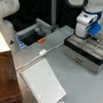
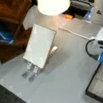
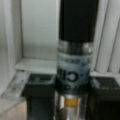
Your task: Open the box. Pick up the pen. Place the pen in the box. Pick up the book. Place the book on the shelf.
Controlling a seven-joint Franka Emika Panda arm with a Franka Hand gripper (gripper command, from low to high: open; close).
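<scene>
Jaws pinching the pen (image 3: 75, 50), our gripper (image 1: 82, 36) hangs low over the open box (image 1: 92, 51), the pen held level above its pale compartments (image 3: 40, 37). We see the book (image 1: 42, 84) propped on a rack (image 2: 31, 69) on the grey surface (image 1: 85, 92), beside the wooden shelf (image 1: 0, 81).

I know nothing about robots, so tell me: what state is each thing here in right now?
box: open, pale compartments showing.
pen: gripped, hanging level over the box's compartments.
gripper: shut on the pen, low over the open box.
book: closed, propped tilted on a rack, untouched.
shelf: the book is not on it.
</scene>
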